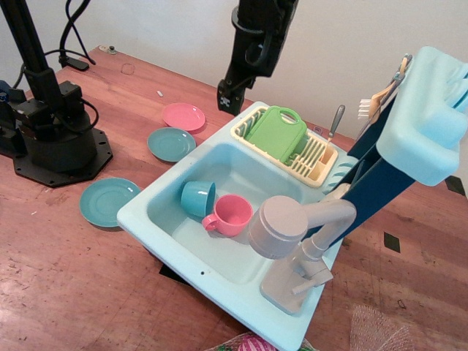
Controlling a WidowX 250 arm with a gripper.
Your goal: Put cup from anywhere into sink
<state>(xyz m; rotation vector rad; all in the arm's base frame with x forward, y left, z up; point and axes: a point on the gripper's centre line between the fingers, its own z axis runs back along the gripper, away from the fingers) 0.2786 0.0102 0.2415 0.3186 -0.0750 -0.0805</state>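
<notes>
Standing mid-frame inside the sink [157, 191], the cup [232, 216] looks delivered; gripper [227, 96], upper centre, empty, opening unclear.

Small pink plastic cup [232, 215] stands upright in the light-blue plastic sink basin [164, 191], touching the teal handleless cup [197, 198]. Black gripper [227, 95] hangs above the sink's far-left rim, empty; its fingers' spacing is unclear. Green board [277, 133] stands in the yellow dish rack [319, 161].

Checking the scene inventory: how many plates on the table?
3. Pink plate at the back, teal plate just in front of it, second teal plate nearer the camera, left of the sink. The sink may hide more.
</notes>
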